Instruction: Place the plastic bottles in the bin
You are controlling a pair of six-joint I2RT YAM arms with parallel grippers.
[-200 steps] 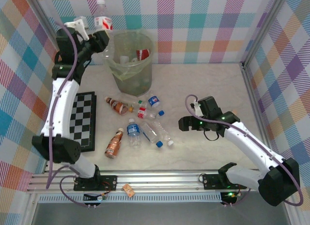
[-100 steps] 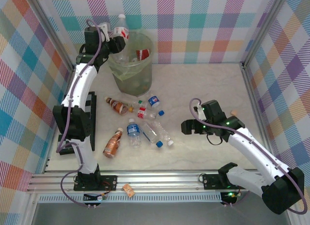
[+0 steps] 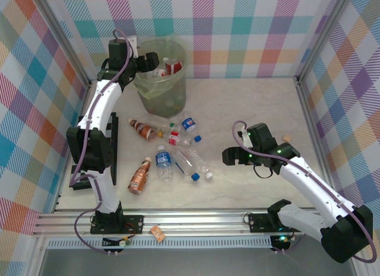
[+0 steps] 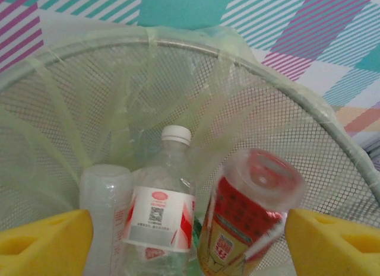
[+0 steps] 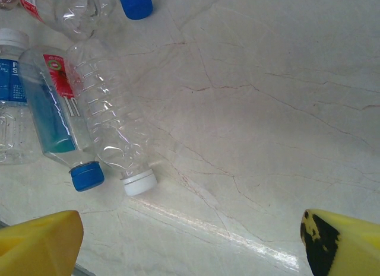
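At the table's eleven o'clock the left gripper (image 4: 189, 240) hangs wide and empty over the round pale-green translucent plastic bin (image 3: 157, 91) (bottles already inside), while at three o'clock of the loose clear and brown plastic bottles (image 3: 169, 154) the right gripper (image 5: 193, 240) hovers equally wide, seemingly placed to pick one.

The white-and-black left arm (image 3: 98, 110) reaches far forward, its yellow-padded left gripper (image 3: 149, 63) spread wide and holding nothing. The white-and-black right arm (image 3: 309, 181) bends leftward, its yellow-padded right gripper (image 3: 228, 156) likewise wide apart and empty.
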